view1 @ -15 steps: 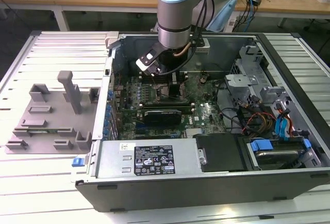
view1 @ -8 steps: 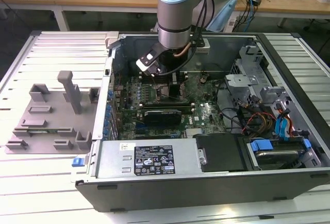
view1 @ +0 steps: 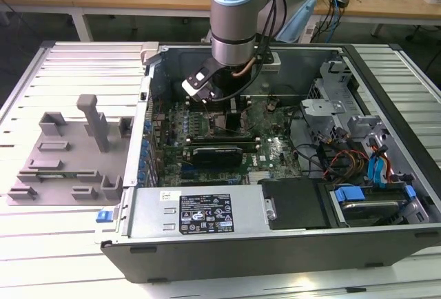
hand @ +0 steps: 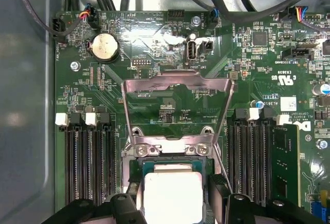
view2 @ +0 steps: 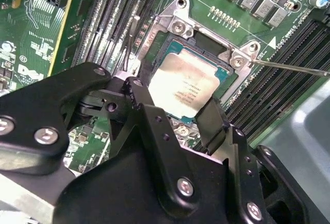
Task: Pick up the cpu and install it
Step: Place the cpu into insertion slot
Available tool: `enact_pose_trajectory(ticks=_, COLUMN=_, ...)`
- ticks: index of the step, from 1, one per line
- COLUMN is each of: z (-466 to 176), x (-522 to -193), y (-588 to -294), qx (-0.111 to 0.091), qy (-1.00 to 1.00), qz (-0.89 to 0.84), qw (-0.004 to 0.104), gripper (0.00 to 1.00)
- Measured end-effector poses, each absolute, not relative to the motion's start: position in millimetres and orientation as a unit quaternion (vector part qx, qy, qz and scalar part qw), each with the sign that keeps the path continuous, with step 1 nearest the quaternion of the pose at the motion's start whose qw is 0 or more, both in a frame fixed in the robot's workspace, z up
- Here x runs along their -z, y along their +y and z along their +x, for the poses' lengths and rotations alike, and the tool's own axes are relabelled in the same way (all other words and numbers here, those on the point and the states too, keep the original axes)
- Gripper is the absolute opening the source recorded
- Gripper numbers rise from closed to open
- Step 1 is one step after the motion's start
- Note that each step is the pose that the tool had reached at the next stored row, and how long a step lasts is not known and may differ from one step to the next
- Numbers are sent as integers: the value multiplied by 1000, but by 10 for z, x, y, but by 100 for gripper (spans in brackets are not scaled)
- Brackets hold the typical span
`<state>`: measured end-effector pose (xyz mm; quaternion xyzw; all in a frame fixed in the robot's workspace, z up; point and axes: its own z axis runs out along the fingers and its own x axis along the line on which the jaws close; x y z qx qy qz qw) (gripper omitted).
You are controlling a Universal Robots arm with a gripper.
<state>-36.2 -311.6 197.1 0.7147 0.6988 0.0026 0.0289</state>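
While my arm reaches down into the open computer case point(view1: 207, 216) in the exterior view, my gripper point(view1: 229, 109) hangs low over the motherboard point(view1: 272, 154), toward the far side of the case. The grey fixture point(view1: 69, 154) at the exterior view's left stands well apart from it. In the second wrist view, the cpu point(view2: 181, 85) lies flat inside the socket point(view2: 178, 25), silver top up. My gripper point(view2: 174, 105) is part open around it, with one finger point(view2: 138, 94) beside one edge and the other beside the opposite edge, so I judge that I do not yet hold the chip. The thin latch lever point(view2: 294, 68) stands clear to one side. In the first wrist view, the load plate point(hand: 175, 87) is swung up and open, hinged at the socket's edge just beside the cpu point(hand: 172, 195). Memory slots point(hand: 87, 157) flank the socket, and my gripper point(hand: 175, 203) straddles the chip. I judge that gripping the chip to pick it up is the step in hand. The chip looks level and within the frame, though I cannot tell whether it is fully down. The work now calls for a square, untilted chip, no sideways drag across the contacts, and very little force.
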Motion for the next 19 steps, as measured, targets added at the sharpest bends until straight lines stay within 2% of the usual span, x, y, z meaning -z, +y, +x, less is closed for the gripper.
enact_pose_trajectory(ticks=19, z=-374, x=-2007, y=-3116, qx=-6, qy=699, qz=715, qw=27, gripper=61)
